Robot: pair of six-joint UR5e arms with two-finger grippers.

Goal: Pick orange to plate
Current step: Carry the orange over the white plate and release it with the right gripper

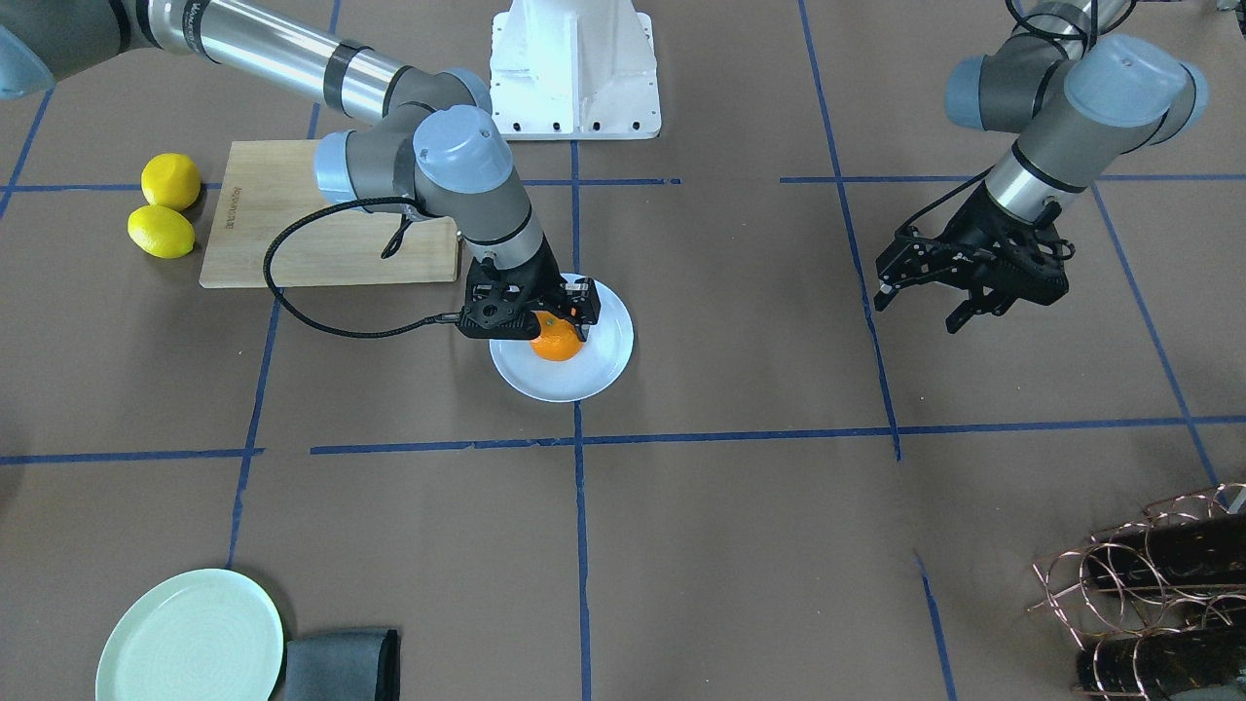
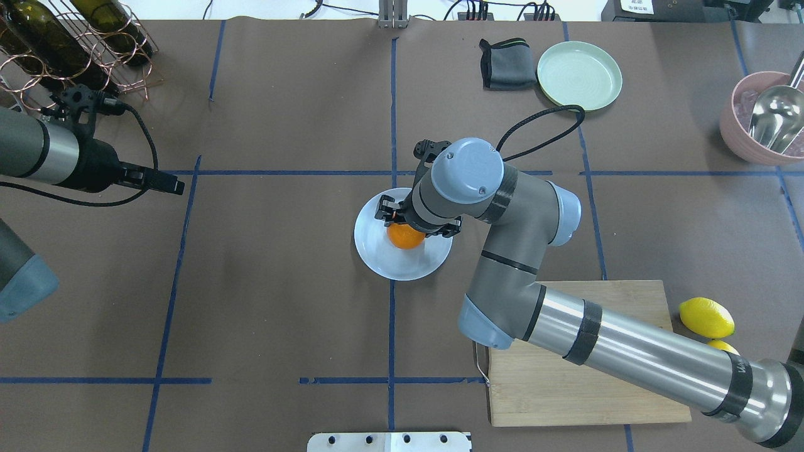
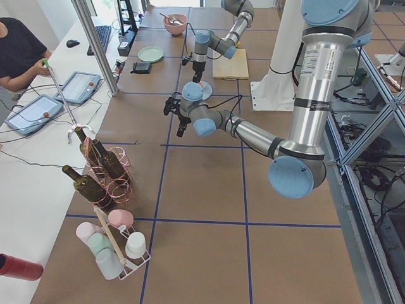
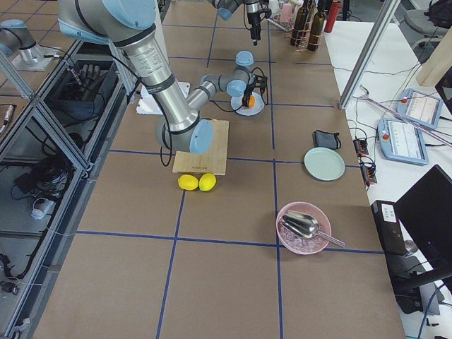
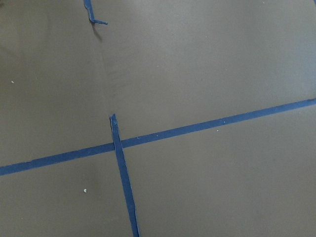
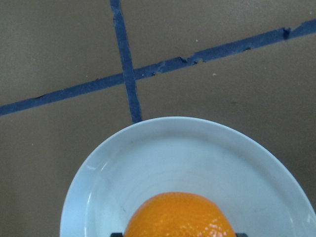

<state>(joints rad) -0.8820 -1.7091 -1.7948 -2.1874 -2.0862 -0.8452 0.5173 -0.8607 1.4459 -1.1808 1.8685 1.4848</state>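
Orange (image 1: 558, 343) fruit sits at the middle of the pale bluish-white plate (image 1: 608, 352). From the right wrist view it looks seated on the glaze or a hair above it; you cannot separate the two from these frames. Right gripper (image 1: 547, 324) comes down from directly above the plate. Its jaws stand against the orange's two sides, which I read as opening to release it, though the pads themselves are mostly hidden under the wrist. The centred drop makes sense: a round fruit let go near the plate's raised rim could roll to the rim or over it. Left gripper (image 1: 920, 310) hangs well off to the plate's side with fingers spread and nothing between them, parked so it does not crowd the right arm's path. Wooden board (image 1: 292, 224) lies just beyond the plate on the robot's side, with the lemons (image 1: 171, 181) past its far end, clear of the work. Judgement: placement is nearly done. What remains is to finish parting the jaws gently and lift straight up, so you do not nudge the fruit off centre.
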